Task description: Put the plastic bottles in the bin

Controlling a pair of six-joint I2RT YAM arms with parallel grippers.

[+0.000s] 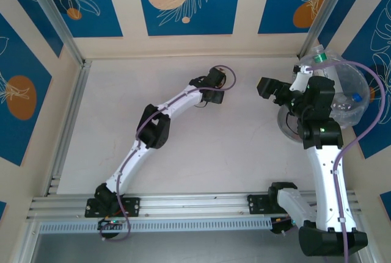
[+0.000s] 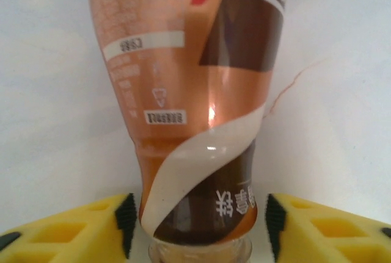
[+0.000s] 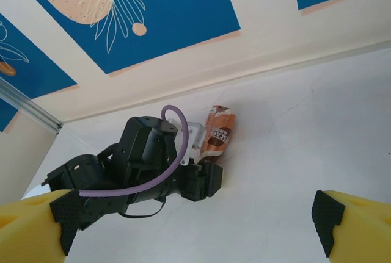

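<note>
Aluminium rail [image 1: 195, 205] ran along the near edge, with both arm bases on it. Right gripper [image 3: 195, 217] hung wide open and empty above the bare white table [image 3: 317, 110], beside the bin [image 1: 357, 113] at far right. The bin's clear bag held a green-labelled bottle [image 1: 317, 60] and a blue-capped bottle [image 1: 356, 98]. Mid-table, left gripper [image 2: 197, 220] straddled a lying brown bottle [image 2: 201, 92], jaws partly closed at its neck end, thin gap each side, no grip seen. Bottle had a glossy brown-and-copper wrap, cream swirl, printed text. Blue leaf-print wall panels [image 1: 183, 0] stood behind.

Brown bottle [image 2: 201, 122] — both ends off-frame
</note>
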